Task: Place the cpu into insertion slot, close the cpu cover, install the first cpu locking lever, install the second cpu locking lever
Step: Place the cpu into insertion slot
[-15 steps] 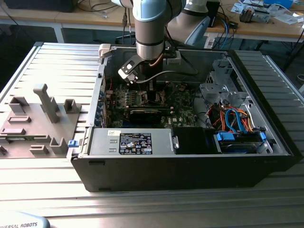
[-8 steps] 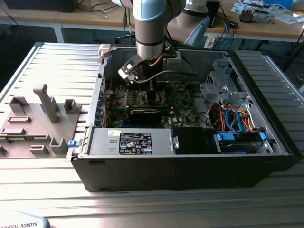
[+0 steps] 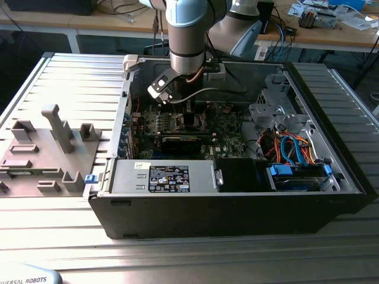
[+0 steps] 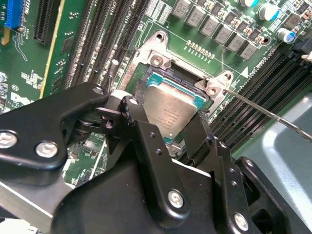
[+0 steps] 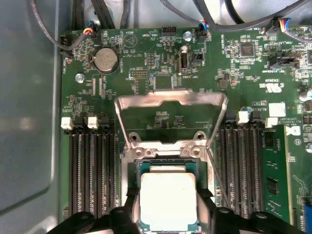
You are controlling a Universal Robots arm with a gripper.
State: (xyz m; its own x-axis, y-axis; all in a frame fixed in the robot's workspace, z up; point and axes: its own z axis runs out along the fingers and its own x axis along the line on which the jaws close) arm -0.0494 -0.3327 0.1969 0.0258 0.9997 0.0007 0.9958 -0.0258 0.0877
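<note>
You've got the gripper pinched on 2 opposite edges of the cpu. The chip sits right at the slot. It looks down in it or nearly so, but I can't tell if it's fully flat. The cover is flipped up, clear of the fingers.

My worries:
- If 1 corner rides the slot's rim, any push could bend contacts.
- If 1 finger sticks when you let go, it could drag the chip askew.
- That thin lever runs just beside the slot, so a finger could snag it.
</note>
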